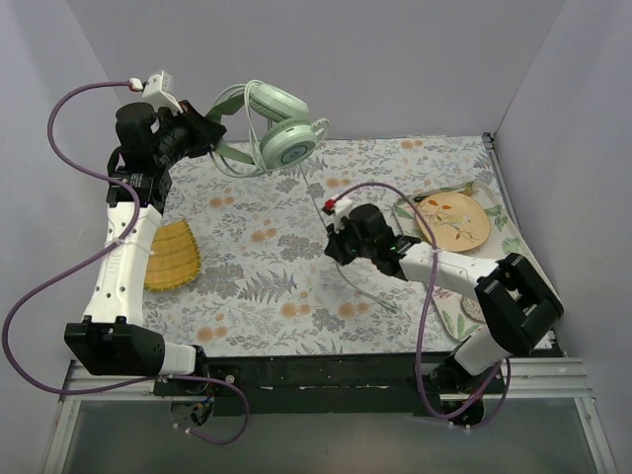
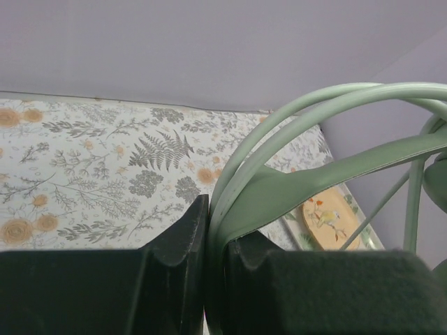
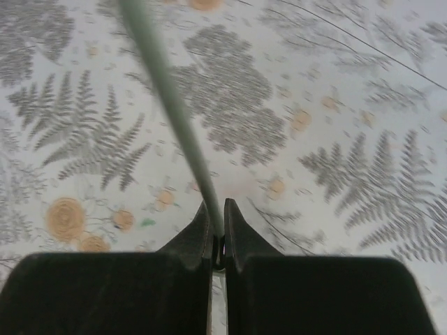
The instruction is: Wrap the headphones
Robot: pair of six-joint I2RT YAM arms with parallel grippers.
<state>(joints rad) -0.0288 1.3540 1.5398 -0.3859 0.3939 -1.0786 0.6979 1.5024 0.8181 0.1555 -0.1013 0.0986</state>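
The mint-green headphones (image 1: 278, 126) hang in the air at the back of the table. My left gripper (image 1: 209, 130) is shut on their headband (image 2: 293, 188), which arches up to the right in the left wrist view. A round cup with a silvery disc (image 1: 292, 150) faces the camera. The thin pale cable (image 1: 318, 202) runs down from the cup to my right gripper (image 1: 336, 247), which is shut on the cable (image 3: 174, 105) above the middle of the cloth. More cable trails over the cloth toward the front right (image 1: 380, 299).
A floral cloth (image 1: 296, 286) covers the table. A yellow woven mat (image 1: 173, 255) lies at the left. A tray (image 1: 504, 222) with a yellow bird plate (image 1: 454, 219) sits at the right. Grey walls close in the back and sides.
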